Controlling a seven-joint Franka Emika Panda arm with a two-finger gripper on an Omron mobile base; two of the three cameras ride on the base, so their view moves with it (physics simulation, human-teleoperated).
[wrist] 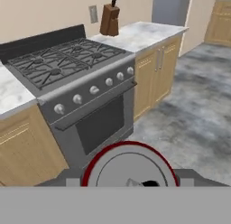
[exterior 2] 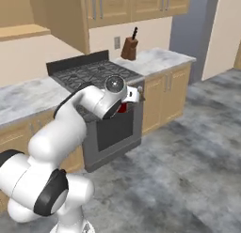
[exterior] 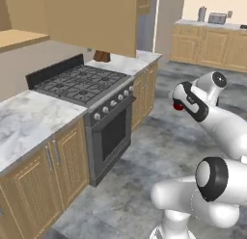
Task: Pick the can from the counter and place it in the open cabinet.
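The robot's end effector (exterior 2: 126,105) is closed around the red can (wrist: 129,166), carried upright in mid-air in front of the stove (exterior: 91,96), well off the marble surface (exterior: 29,120), probably for transport to the cabinet.

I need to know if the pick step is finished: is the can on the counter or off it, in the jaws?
Off it. The can sits at the gripper, its silvery top facing the hand camera, over the floor in front of the stove.

Red can (wrist: 129,166), grey-veined white counter (exterior: 29,122)
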